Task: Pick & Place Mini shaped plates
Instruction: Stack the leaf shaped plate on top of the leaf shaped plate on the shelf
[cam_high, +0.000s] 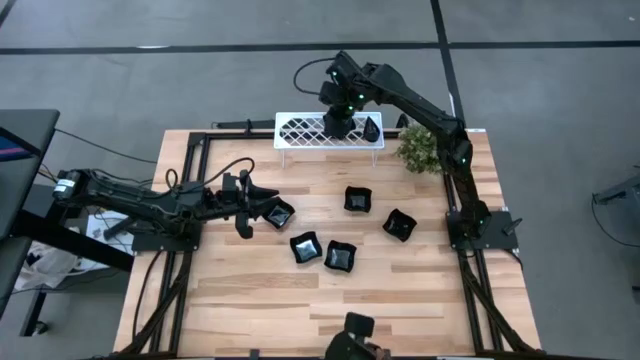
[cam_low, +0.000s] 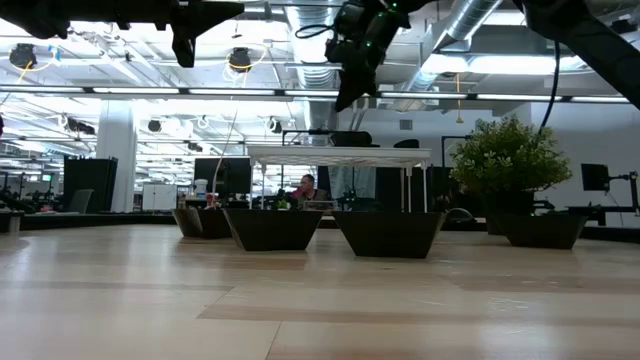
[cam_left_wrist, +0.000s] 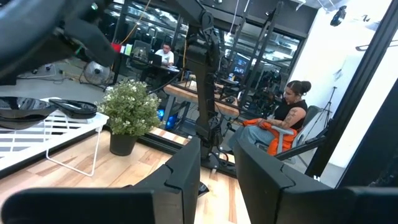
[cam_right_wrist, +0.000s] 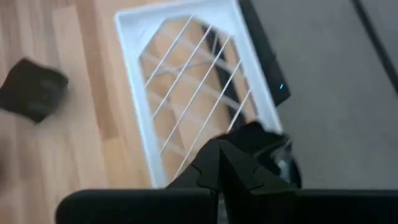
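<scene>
Several small glossy black plates lie on the wooden table: one (cam_high: 278, 213) near my left gripper, two (cam_high: 305, 246) (cam_high: 340, 256) side by side in the middle, two more (cam_high: 357, 199) (cam_high: 399, 224) toward the right. Another black plate (cam_high: 372, 128) (cam_right_wrist: 264, 140) rests on the right end of the white lattice rack (cam_high: 310, 131). My right gripper (cam_high: 340, 124) (cam_right_wrist: 219, 152) hangs shut above the rack, slanting down, with nothing in it. My left gripper (cam_high: 258, 203) (cam_left_wrist: 217, 177) points level, well above the table, open and empty, beside the nearest plate.
A green potted plant (cam_high: 418, 148) stands right of the rack at the far right. Black frame rails (cam_high: 190, 190) run along the table's edges. Beyond the table, people sit at desks (cam_left_wrist: 292, 109). Bare wood lies along the near side (cam_high: 320, 310).
</scene>
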